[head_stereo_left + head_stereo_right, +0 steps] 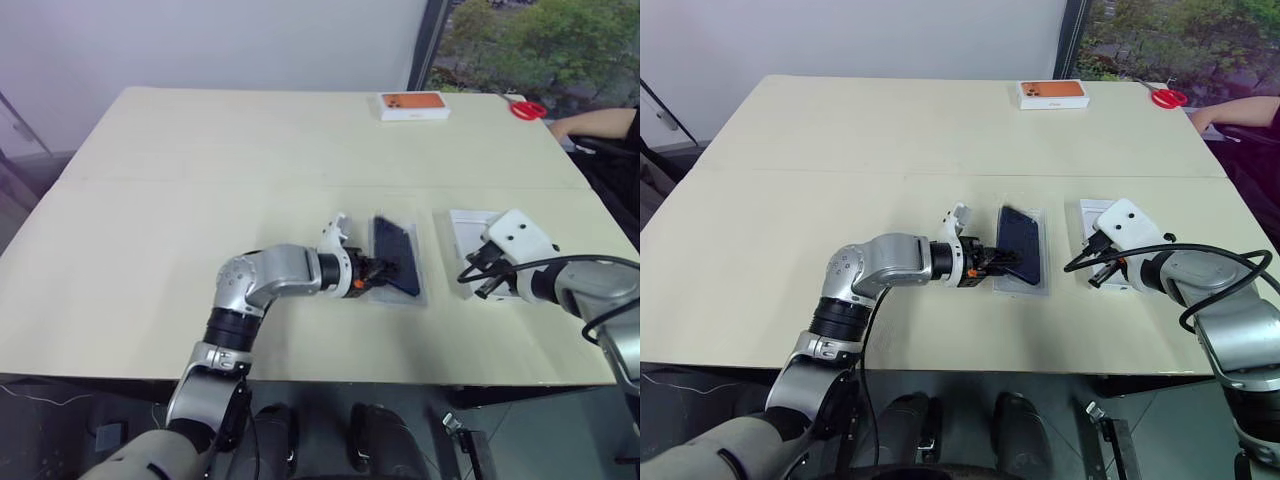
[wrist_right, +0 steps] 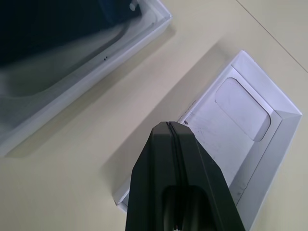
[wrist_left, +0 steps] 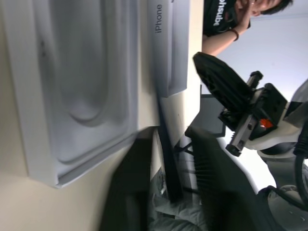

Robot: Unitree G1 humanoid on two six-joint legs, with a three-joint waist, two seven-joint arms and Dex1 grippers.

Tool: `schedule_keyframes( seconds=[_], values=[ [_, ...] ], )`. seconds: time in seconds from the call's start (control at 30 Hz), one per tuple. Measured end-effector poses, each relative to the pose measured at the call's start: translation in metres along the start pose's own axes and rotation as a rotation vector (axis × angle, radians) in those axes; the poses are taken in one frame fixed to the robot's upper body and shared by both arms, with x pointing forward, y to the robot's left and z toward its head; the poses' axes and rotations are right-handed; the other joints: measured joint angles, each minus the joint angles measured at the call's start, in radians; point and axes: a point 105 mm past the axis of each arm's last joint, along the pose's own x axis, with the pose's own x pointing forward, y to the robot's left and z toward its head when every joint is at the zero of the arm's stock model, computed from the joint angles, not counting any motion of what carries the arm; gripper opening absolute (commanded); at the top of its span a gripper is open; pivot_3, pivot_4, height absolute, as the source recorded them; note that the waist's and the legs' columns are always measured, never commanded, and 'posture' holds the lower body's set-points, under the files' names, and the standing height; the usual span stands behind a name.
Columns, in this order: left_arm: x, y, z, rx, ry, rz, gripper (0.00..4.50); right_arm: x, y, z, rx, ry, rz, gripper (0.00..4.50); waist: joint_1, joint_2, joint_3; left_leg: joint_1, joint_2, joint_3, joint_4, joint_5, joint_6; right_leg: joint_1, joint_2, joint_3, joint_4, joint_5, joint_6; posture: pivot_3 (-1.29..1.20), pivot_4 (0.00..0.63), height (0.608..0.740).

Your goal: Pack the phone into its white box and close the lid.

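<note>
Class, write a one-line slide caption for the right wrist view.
Shut right end effector hovers over the lid, beside the white box.

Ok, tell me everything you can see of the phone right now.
The phone is a slim, dark navy slab with rounded corners and a glossy face. It sits over the white box, near the table's front edge, tilted rather than flat: the side toward the left gripper is raised. That gripper's black fingers are at this raised edge, parted around it; whether they grip it I cannot tell. The right wrist view shows its dark body above the tray's floor.
</note>
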Motion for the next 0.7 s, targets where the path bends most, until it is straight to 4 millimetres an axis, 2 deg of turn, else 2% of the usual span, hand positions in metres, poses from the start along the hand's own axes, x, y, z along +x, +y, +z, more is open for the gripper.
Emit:
schedule_keyframes(
  seconds=[0.1,0.4,0.53,0.7],
  values=[
    [-0.002,-0.002,0.002,0.011,-0.001,-0.005,4.26,0.000,0.000,0.000,0.001,-0.001,0.000,0.00,0.000,0.000,0.000,0.000,0.000,0.000,0.000,0.000,0.001,0.000,0.000,0.000,0.000,0.000,0.000,0.00,0.150,0.740],
    [-0.030,0.002,0.015,0.104,-0.051,0.016,4.26,0.001,0.000,0.006,-0.006,-0.018,0.005,0.00,-0.003,0.000,0.000,0.001,0.000,0.000,0.000,0.000,0.000,0.000,0.000,0.000,0.000,0.000,0.000,0.00,0.150,0.740],
    [-0.060,0.004,0.026,0.203,-0.107,0.047,4.26,0.003,0.003,0.009,-0.019,-0.024,0.018,0.00,-0.002,0.000,0.000,0.001,0.001,0.000,0.000,0.001,-0.001,0.000,0.000,0.000,0.001,0.000,0.000,0.00,0.150,0.740],
    [-0.096,0.015,0.040,0.462,-0.178,0.191,4.26,0.007,0.005,0.014,-0.010,-0.046,0.027,0.00,-0.003,0.000,0.000,0.001,0.000,0.000,0.000,0.001,-0.001,0.000,0.001,-0.001,0.000,0.000,0.000,0.00,0.150,0.740]
  ],
)
